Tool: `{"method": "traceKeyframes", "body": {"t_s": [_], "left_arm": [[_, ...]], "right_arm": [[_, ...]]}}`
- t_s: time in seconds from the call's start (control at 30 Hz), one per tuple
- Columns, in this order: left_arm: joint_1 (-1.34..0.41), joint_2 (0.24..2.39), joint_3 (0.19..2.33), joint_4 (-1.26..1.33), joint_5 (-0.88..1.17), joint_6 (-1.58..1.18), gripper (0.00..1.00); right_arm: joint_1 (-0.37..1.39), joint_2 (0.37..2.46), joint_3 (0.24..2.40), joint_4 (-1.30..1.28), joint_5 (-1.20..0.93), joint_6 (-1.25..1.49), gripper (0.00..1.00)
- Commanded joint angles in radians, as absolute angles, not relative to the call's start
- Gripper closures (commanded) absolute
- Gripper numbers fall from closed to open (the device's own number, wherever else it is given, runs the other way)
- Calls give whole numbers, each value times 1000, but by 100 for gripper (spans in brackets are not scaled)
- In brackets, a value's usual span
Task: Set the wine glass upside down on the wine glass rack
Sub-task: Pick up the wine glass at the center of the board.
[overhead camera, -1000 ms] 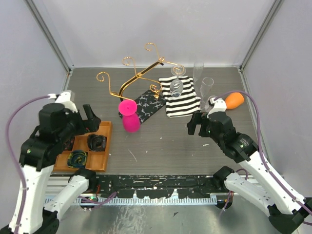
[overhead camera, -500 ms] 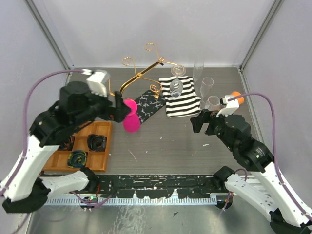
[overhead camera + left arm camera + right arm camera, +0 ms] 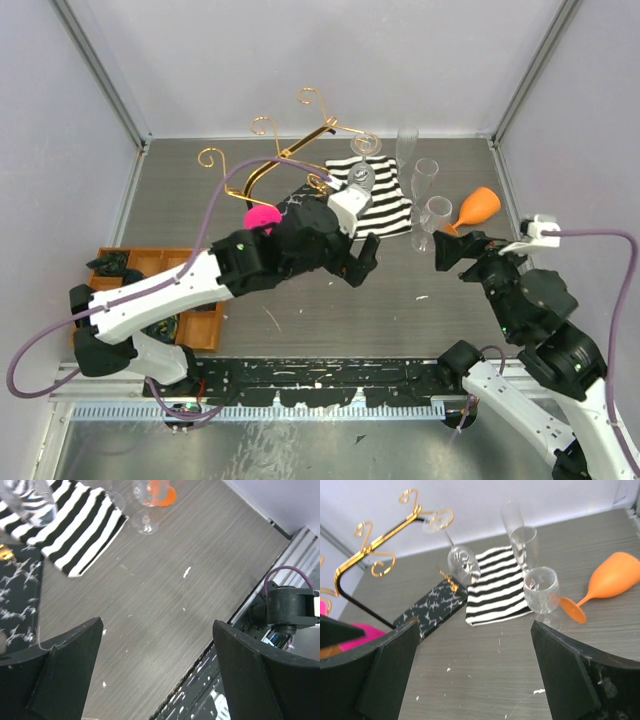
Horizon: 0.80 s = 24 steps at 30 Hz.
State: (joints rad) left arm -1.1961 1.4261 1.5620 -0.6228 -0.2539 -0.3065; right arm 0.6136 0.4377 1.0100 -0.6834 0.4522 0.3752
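Observation:
The wine glass rack [image 3: 283, 158] is gold wire on a black marbled base [image 3: 430, 607] at the back middle. A clear glass [image 3: 463, 565] hangs upside down from it over the striped cloth [image 3: 378, 198]. A clear wine glass [image 3: 437, 213] stands upright right of the cloth, beside a lying orange glass [image 3: 478, 207]. My left gripper [image 3: 358, 265] reaches across the table's middle, open and holding nothing [image 3: 160, 680], in front of the rack's base. My right gripper [image 3: 462, 250] is open and holding nothing [image 3: 480, 680], just in front of the clear wine glass [image 3: 541, 590].
Two tall clear flutes [image 3: 416, 165] stand behind the wine glass. A pink glass [image 3: 262, 218] shows partly behind my left arm. An orange tray [image 3: 150, 262] with dark parts lies at the near left. Bare table lies between the two grippers.
My left arm has swung from above the orange tray to the right, across the middle of the table. My right arm has drawn back to the right. Both grippers stayed open.

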Motion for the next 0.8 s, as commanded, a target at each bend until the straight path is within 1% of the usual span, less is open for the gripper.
{"method": "traceKeyframes", "body": {"t_s": [0.0,0.17,0.3,0.5,0.63,0.77], "left_arm": [[-1252,1416,1399,-256,-282,-256,2],[-1254,1519,1299,-3,-261,-240,2],[-1254,1624,1208,285,-192,-199,2],[-1254,1819,1198,542,-161,-161,2],[-1254,1934,1164,767,-187,-158,2],[-1250,2057,1183,897,-234,-144,2]], "right_arm": [[617,390,1080,-666,572,350,1],[616,354,1116,-679,587,321,1],[616,345,1111,-690,588,325,2],[615,331,1105,-716,589,344,2],[616,310,1094,-720,589,353,2],[617,299,1092,-735,592,356,2]]}}
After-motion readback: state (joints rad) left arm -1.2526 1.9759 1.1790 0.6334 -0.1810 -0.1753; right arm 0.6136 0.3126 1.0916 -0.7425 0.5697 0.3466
